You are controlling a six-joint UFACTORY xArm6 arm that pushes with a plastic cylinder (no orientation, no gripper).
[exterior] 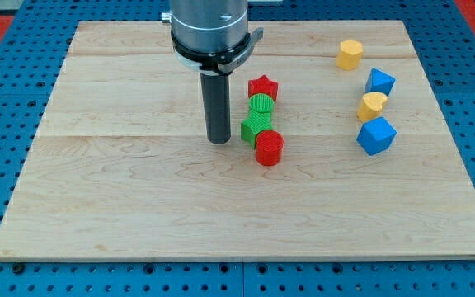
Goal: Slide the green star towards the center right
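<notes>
The green star [252,128] lies near the board's middle, partly hidden by a green cylinder [261,106] above it and a red cylinder [269,148] at its lower right. A red star [262,87] sits just above the green cylinder. The four form a tight vertical cluster. My tip [219,140] rests on the board just to the left of the green star, a small gap from it.
At the view's right stand a yellow hexagonal block [350,54], a small blue block [379,82], a yellow block [372,106] and a larger blue block [376,135]. The wooden board [97,206] lies on a blue perforated table.
</notes>
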